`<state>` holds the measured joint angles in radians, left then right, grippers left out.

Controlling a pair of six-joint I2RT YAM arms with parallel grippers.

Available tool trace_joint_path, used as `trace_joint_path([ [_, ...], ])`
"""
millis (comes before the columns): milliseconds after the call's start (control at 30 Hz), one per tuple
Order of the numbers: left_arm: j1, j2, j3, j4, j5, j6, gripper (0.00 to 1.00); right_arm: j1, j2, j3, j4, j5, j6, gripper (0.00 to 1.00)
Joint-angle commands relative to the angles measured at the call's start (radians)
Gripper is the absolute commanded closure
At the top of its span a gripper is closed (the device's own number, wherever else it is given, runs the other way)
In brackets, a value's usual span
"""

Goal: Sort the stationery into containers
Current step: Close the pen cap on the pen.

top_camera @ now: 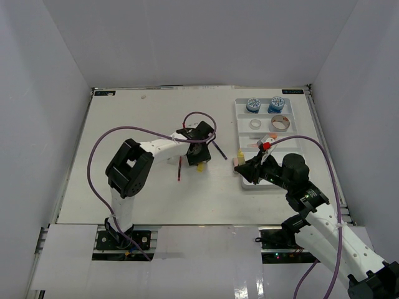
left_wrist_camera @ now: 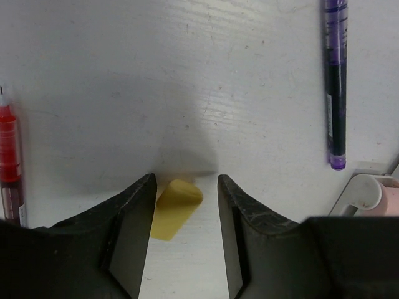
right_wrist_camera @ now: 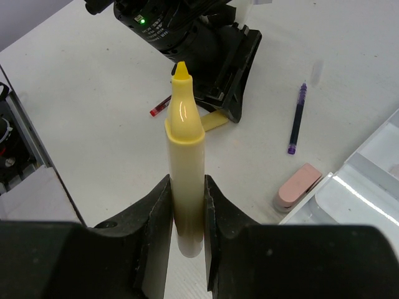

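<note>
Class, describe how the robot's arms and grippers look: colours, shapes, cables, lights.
The left arm and right arm have white links and black joints; a purple cable loops along each. The left gripper and right gripper each have two black wedge-shaped fingers. A green light glows on the left gripper.

This is a robotics lab test cell. A white counter [top_camera: 143, 118] is boxed in by plain white panels [top_camera: 37, 93] at 9, 12 and 3 o'clock. The left arm [top_camera: 131, 171] and right arm [top_camera: 336, 246] sit on black base plates [top_camera: 142, 238] at 6 o'clock. Purple cables [top_camera: 92, 159] loop loose, and a green status light [right_wrist_camera: 141, 19] glows on the left arm's wrist.
</note>
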<state>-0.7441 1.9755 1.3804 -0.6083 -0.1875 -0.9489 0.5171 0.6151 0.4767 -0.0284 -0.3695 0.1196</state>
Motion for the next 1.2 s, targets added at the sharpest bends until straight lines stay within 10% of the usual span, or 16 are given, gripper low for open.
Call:
trace_joint_path([
  [0, -0.009, 0.032, 0.012, -0.045, 0.002, 0.042, 0.46, -0.002, -0.008, -0.001, 0.030, -0.011, -0.009, 0.91],
  [1167, -0.021, -0.009, 0.063, 0.045, 0.071, 0.555, 0.38, -0.002, -0.005, 0.019, -0.019, -0.013, 0.023, 0.91],
])
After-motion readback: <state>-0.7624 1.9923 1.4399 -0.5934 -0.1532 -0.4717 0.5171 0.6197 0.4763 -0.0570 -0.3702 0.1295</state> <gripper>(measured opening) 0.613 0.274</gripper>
